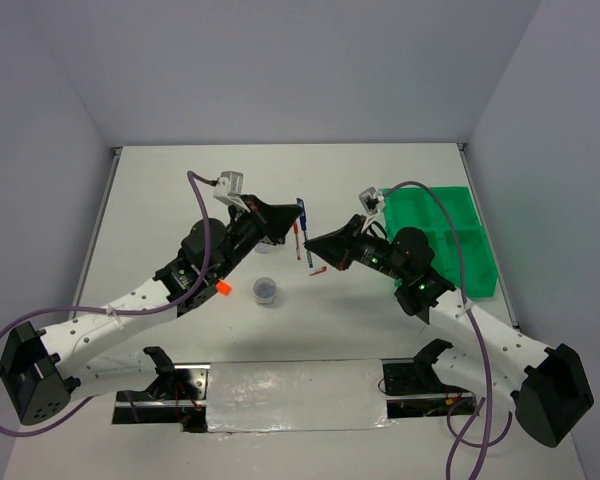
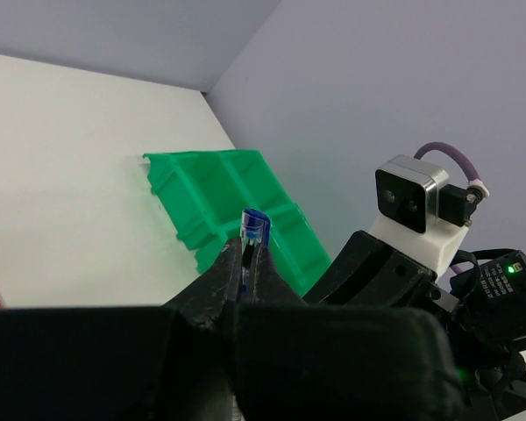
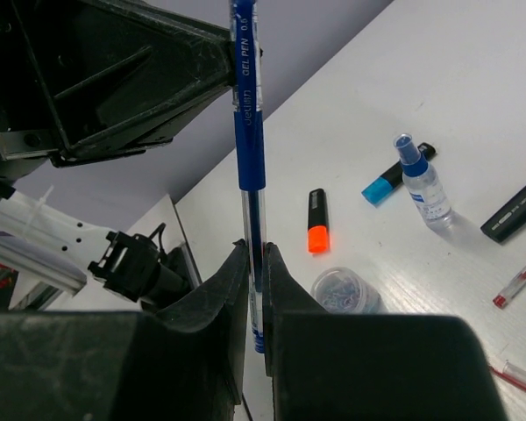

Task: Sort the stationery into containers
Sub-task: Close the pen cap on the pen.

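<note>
While clamped near one end by the right gripper (image 3: 256, 252), pinched farther along by the left gripper (image 2: 251, 249) too (both shut tight on it): blue pen (image 3: 248, 132), midair, long axis roughly near-to-far. Well right, green tray (image 1: 477, 235), nearest the right arm.

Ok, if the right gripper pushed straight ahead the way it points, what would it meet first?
Most likely the left gripper. The right gripper points across at it, both shut on the same blue pen, with little gap between them. Depth is hard to judge.
</note>
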Controlling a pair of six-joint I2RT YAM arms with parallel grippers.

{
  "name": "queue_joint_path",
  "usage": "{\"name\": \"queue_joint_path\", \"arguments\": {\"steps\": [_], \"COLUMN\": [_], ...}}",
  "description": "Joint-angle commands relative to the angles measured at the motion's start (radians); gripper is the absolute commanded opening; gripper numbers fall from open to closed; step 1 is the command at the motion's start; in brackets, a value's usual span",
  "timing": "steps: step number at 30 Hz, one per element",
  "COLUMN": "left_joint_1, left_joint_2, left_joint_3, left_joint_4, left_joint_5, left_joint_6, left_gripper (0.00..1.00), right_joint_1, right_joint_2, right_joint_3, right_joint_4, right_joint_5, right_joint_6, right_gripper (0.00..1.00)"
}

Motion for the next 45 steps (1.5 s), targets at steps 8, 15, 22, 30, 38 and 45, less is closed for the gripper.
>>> {"name": "queue_joint_path", "arguments": {"steps": [8,15,22,30,38,45], "left_joint_1": [-0.027,-0.035,-0.041,-0.059,-0.061,-0.061], "left_joint_2": [0.030,0.034,0.048,0.037,0.001,-0.033], "left_joint_3": [-0.050,-0.070,-0.076,-0.116,-0.034,0.164], "left_joint_4": [-0.076,-0.073,-0.090,-0.085,-0.185,-0.334], "left_joint_5": [0.083,0.094,0.126,0.123,0.025,-0.140], "left_joint_6": [0.072,0.085,0.101,0.107,0.087,0.092], "left_gripper": [0.00,0.00,0.00,0.00,0.00,0.74], "right_joint_1": [-0.080,-0.099,-0.131,-0.191,-0.147,-0.137], "right_joint_2": [0.019,0.036,0.051,0.086,0.094,0.148], "right_joint_3": [0.154,0.184,0.246,0.341,0.280,0.221], "right_joint_4": [0.247,0.254,0.207,0.213,0.192,0.138], "right_joint_5": [-0.062,-0.090,-0.125,-0.199,-0.249,-0.188], "right_joint_6": [0.088,0.087,0.038,0.055,-0.007,0.009], "right_gripper": [0.00,0.00,0.00,0.00,0.00,0.00]}}
